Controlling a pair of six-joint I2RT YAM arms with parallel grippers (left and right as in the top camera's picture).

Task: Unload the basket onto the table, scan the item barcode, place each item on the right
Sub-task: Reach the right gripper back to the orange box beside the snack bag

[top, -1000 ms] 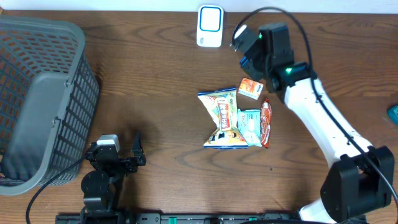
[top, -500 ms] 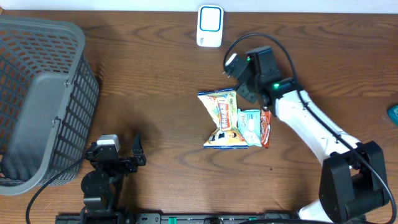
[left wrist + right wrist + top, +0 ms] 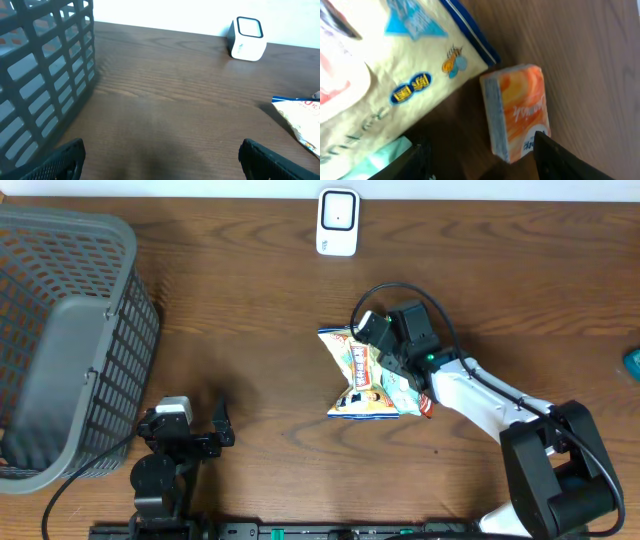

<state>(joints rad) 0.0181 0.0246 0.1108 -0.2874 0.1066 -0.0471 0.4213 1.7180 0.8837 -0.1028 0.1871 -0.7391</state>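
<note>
A small orange box (image 3: pixel 517 112) lies on the wooden table beside a cream snack bag (image 3: pixel 395 65). My right gripper (image 3: pixel 485 165) is open low over it. The box's near end sits between the fingers, close against the right finger (image 3: pixel 560 160); the left finger stands well apart. From overhead the right gripper (image 3: pixel 392 345) covers the box, above the snack bag (image 3: pixel 355 375). The white scanner (image 3: pixel 338 222) stands at the table's far edge. My left gripper (image 3: pixel 160 165) is wide open over bare table near the front left, also seen from overhead (image 3: pixel 190 435).
A teal packet (image 3: pixel 402 385) and a red packet (image 3: pixel 428 392) lie against the snack bag. A grey mesh basket (image 3: pixel 60 340) fills the left side. A teal thing (image 3: pixel 632 362) shows at the right edge.
My right arm has swung from near the scanner down and toward the pile, coming low over the orange box, and its jaws have widened a little. The left arm has not moved.
</note>
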